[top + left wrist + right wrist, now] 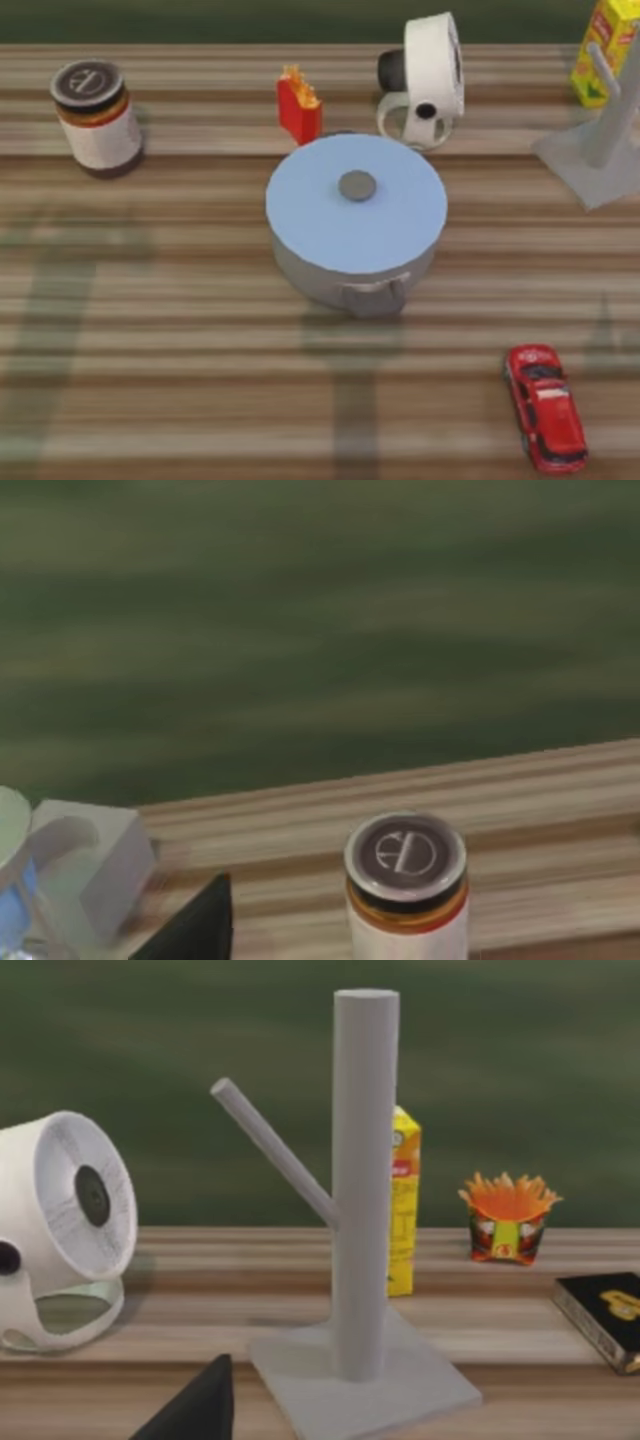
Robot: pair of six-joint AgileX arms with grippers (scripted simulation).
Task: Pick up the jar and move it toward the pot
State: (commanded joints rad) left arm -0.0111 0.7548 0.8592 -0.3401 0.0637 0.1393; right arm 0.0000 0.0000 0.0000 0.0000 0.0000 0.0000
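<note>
The jar (97,118) stands upright at the table's far left, with a dark grey lid, an orange band and a white label. The left wrist view shows the jar (405,890) close ahead, untouched; only a dark tip of my left gripper (195,930) shows beside it. The pot (355,215), grey with a pale blue lid and a small knob, sits mid-table well to the right of the jar. Neither arm appears in the top view. A dark tip of my right gripper (195,1410) shows before the grey stand (362,1260), holding nothing.
Behind the pot stand a red fries box (298,105) and a white fan (425,80). A grey stand (600,140) and a yellow carton (605,50) fill the far right corner. A red toy car (545,408) lies front right. A black book (605,1320) lies to the right of the stand.
</note>
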